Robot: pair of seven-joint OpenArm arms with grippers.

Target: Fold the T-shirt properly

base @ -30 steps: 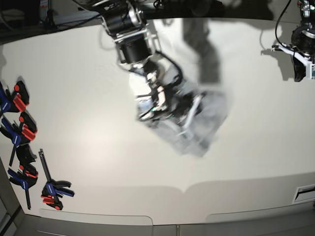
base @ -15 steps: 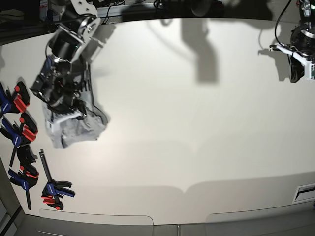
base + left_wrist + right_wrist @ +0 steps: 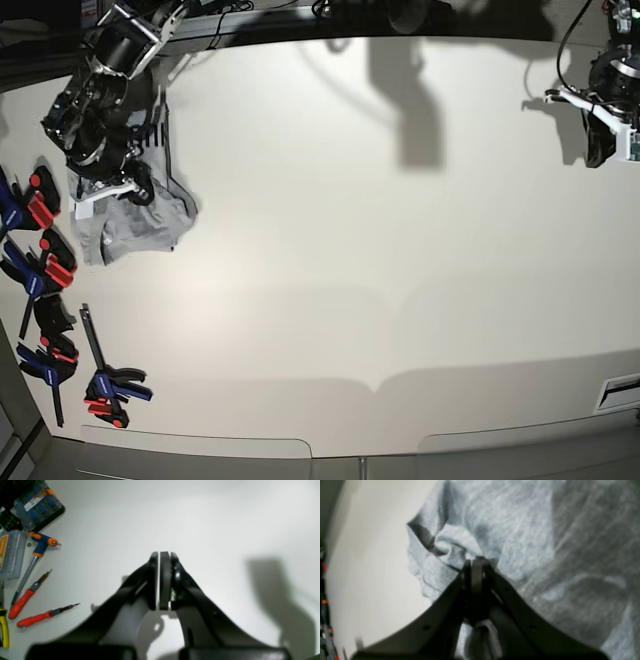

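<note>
The T-shirt is a bunched light grey bundle at the far left of the white table, partly under the arm. My right gripper is shut on a fold of it. In the right wrist view the shut jaws pinch crumpled grey fabric, which fills most of that view. No lettering shows in that view. My left gripper is at the table's far right back corner. In the left wrist view it is shut and empty above bare table.
Several blue, red and black clamps lie along the table's left edge, just left of the shirt, with one more near the front. Red-handled screwdrivers, a T-handle driver and plastic cases lie beside the left gripper.
My right arm has carried the bunched shirt from the table's middle to the far left, close to the clamps. The left arm has stayed in place.
</note>
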